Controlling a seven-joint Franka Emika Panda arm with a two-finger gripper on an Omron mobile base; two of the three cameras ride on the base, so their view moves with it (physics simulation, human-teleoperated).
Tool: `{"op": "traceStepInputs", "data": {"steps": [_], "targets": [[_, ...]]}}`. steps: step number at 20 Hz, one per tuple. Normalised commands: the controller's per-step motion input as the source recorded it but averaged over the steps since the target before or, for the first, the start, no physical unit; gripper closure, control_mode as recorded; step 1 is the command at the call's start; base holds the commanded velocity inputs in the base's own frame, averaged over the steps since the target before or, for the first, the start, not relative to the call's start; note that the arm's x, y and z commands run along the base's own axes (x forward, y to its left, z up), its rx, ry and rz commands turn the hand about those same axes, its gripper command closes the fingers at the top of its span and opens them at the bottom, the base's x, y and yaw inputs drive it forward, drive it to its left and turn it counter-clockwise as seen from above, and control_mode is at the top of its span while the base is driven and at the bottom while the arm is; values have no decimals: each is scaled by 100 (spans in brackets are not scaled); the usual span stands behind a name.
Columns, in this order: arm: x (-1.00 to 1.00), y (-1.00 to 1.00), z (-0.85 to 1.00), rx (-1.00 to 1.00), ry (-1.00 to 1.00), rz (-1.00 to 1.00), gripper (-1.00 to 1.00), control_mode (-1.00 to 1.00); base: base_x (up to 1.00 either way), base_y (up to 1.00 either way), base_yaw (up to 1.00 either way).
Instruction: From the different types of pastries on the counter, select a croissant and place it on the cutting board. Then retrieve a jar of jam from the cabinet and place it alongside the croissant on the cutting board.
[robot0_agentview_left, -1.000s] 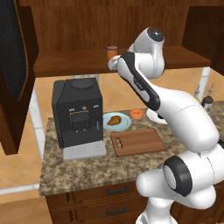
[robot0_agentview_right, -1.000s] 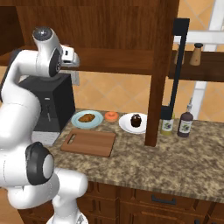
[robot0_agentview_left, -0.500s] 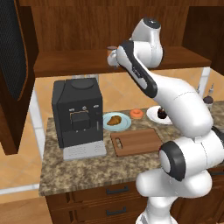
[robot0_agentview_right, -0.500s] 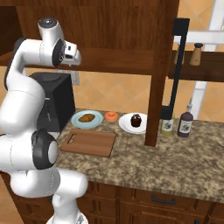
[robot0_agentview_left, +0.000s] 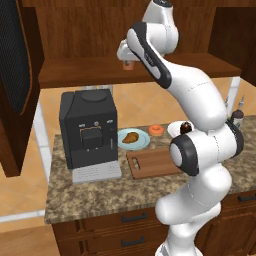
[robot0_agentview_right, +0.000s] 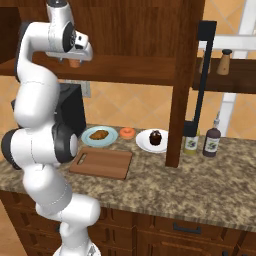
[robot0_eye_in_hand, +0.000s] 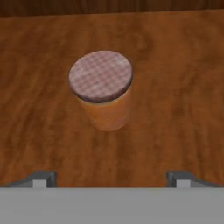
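I have the claw (robot0_eye_in_hand: 109, 178) spread wide and empty above the cabinet (robot0_agentview_left: 75, 75) shelf, the jar of jam (robot0_eye_in_hand: 102, 89) upright just ahead between its tips, lined up for grasping.

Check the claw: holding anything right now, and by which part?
Nothing held. The claw is open above the jar of jam, which stands on the cabinet shelf, fingertips clear of it.
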Motion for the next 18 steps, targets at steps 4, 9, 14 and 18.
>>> {"op": "traceStepInputs", "data": {"steps": [4, 9, 14, 18], "targets": [[14, 1, -15, 0, -19, 0, -100, -100, 0, 0, 0], [39, 6, -27, 0, -26, 0, -100, -100, 0, 0, 0], [51, 6, -12, 0, -16, 0, -100, -100, 0, 0, 0], [43, 1, -1, 0, -8, 0, -100, -100, 0, 0, 0]]}}
